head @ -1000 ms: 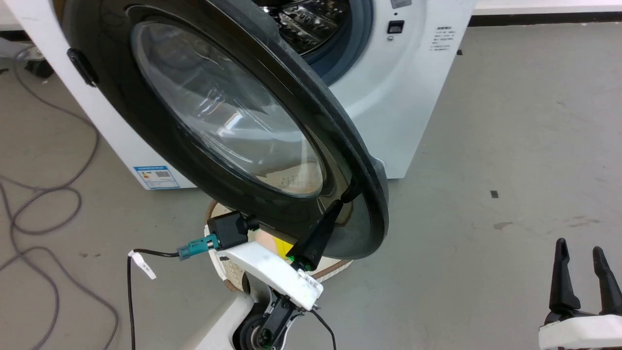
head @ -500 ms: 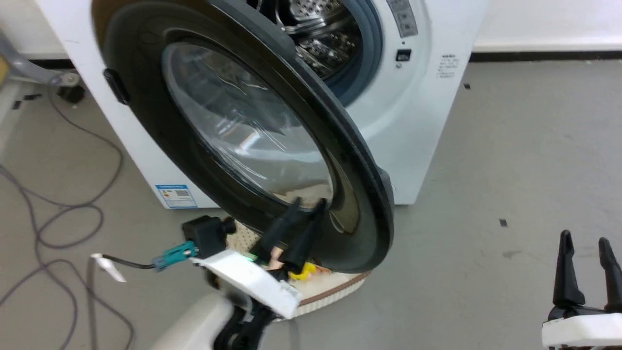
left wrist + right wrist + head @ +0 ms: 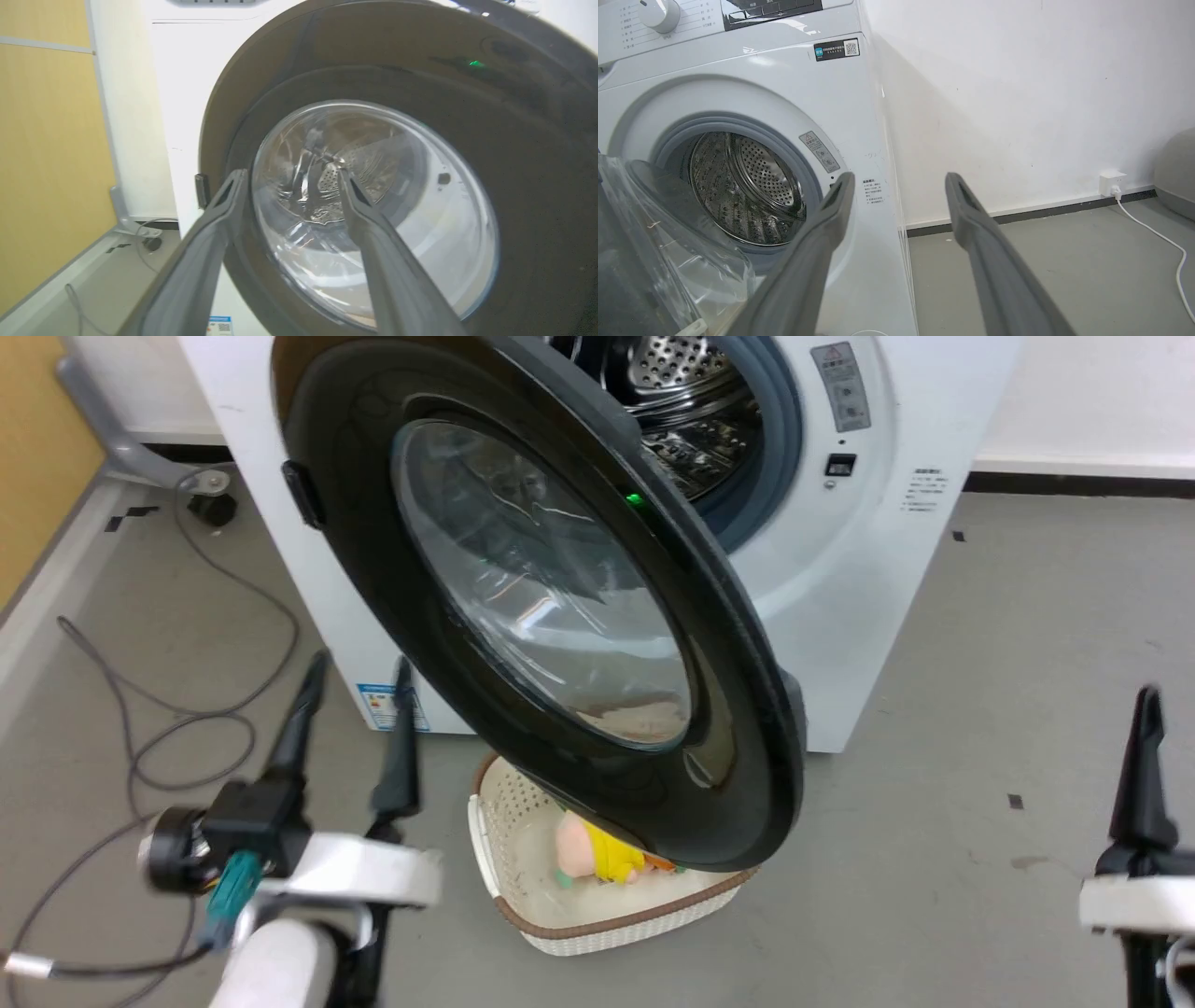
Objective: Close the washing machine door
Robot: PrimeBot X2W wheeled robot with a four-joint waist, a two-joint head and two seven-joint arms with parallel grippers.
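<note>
Door [image 3: 541, 597], half open: outer face lies just ahead-right of your spread, empty left hand [image 3: 359, 663], the nearer one

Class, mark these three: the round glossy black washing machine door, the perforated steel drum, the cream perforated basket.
Round glossy black washing machine door [image 3: 541, 607]: head view, glass window centre.
Perforated steel drum [image 3: 745, 186]: right wrist view, inner wall.
Cream perforated basket [image 3: 607, 941]: head view, front wall.

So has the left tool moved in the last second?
Yes. The left tool has come off the lower rim of the washing machine door and swung left, past the basket.
</note>
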